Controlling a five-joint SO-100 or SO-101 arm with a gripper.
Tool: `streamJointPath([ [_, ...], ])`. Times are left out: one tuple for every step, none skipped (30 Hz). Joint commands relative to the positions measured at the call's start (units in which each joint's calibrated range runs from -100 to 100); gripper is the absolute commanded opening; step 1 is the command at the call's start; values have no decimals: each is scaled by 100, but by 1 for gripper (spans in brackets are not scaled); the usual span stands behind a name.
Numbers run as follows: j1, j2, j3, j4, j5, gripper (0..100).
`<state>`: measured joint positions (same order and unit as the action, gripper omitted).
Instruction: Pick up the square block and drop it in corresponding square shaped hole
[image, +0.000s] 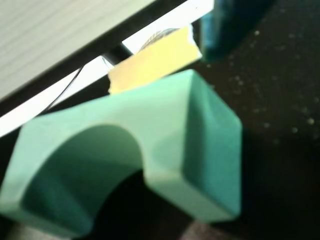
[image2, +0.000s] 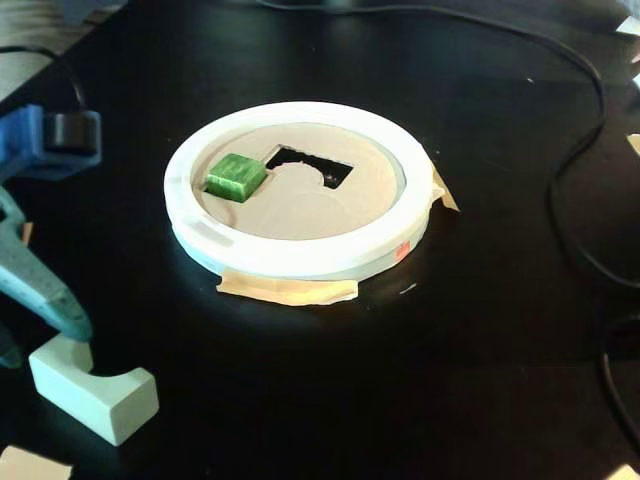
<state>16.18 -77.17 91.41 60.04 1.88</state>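
In the fixed view a green square block (image2: 236, 176) lies on the brown cardboard lid (image2: 300, 212) inside a white ring (image2: 300, 258), touching the left corner of the dark square hole (image2: 305, 163). My gripper (image2: 68, 328) is at the far left edge, well away from the ring, with its teal tip just above a pale green arch block (image2: 98, 392). It holds nothing that I can see. In the wrist view the arch block (image: 150, 150) fills the frame and only one teal finger (image: 225, 30) shows at the top right.
Tan tape (image2: 290, 290) holds the ring to the black table. Black cables (image2: 570, 190) run along the right side. A blue clamp or arm base (image2: 45, 140) stands at the left. Yellow tape (image: 150, 62) lies beyond the arch block.
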Motion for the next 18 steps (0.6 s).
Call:
streamJointPath([
  [30, -61, -34, -138, 29, 94],
  [5, -61, -34, -138, 29, 94],
  [-8, -61, -34, -138, 29, 94],
  [-8, -61, -34, -138, 29, 94],
  [-8, -61, -34, -138, 29, 94],
  [-8, -61, -34, -138, 29, 94],
  [-33, -61, -34, -138, 29, 94],
  [-58, -61, -34, -148, 29, 94],
  [-58, -61, -34, -148, 29, 94],
  [-58, -61, -34, -148, 29, 94],
  [-58, -61, -34, -158, 29, 94],
  [-58, -61, -34, -158, 29, 94],
  [-58, -61, -34, -158, 29, 94],
  [-58, -61, -34, -158, 29, 94],
  [-58, -61, -34, -158, 29, 94],
  [-58, -61, -34, -158, 29, 94],
  [-58, -61, -34, -158, 29, 94],
  [-58, -61, -34, -158, 29, 94],
])
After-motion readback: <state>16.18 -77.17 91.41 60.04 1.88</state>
